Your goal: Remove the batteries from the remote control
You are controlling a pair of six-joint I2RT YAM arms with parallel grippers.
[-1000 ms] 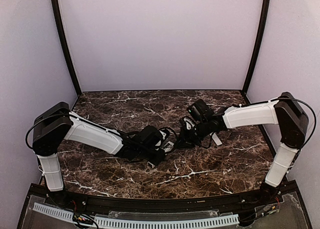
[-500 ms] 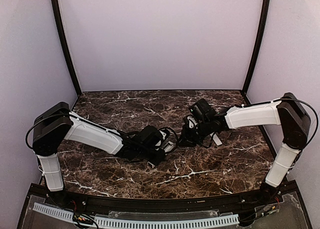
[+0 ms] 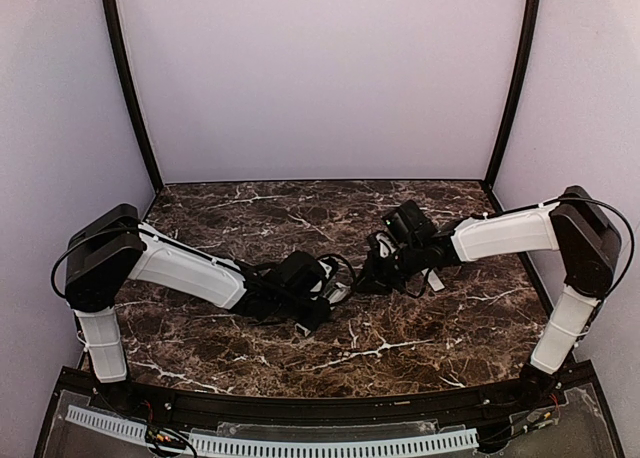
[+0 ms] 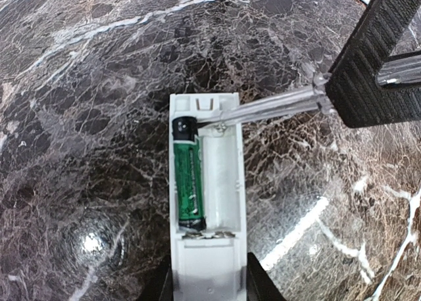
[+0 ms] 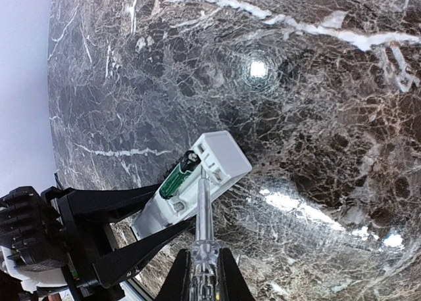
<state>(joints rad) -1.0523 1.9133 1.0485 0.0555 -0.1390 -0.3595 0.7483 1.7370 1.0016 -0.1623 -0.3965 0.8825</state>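
The white remote control [image 4: 220, 183] lies back-up with its compartment open. One green battery [image 4: 187, 183] sits in the left slot and the right slot is empty. My left gripper [image 4: 209, 288] is shut on the remote's near end. My right gripper [image 5: 204, 275] is shut on a clear-handled screwdriver [image 5: 202, 209]. The screwdriver's shaft [image 4: 270, 108] reaches in from the right, with its tip at the battery's far end. The right wrist view shows the remote [image 5: 220, 153], the battery [image 5: 174, 178] and the black left fingers [image 5: 131, 202]. From above, the grippers meet mid-table, left [image 3: 333, 291] and right [image 3: 368, 275].
A thin pale strip [image 3: 433, 278] lies on the dark marble table [image 3: 260, 213] just under the right forearm. Purple walls with black corner posts close in the back and sides. The black front rail [image 3: 320, 403] runs along the near edge.
My right gripper with the screwdriver has barely moved. The left arm and the remote have stayed put.
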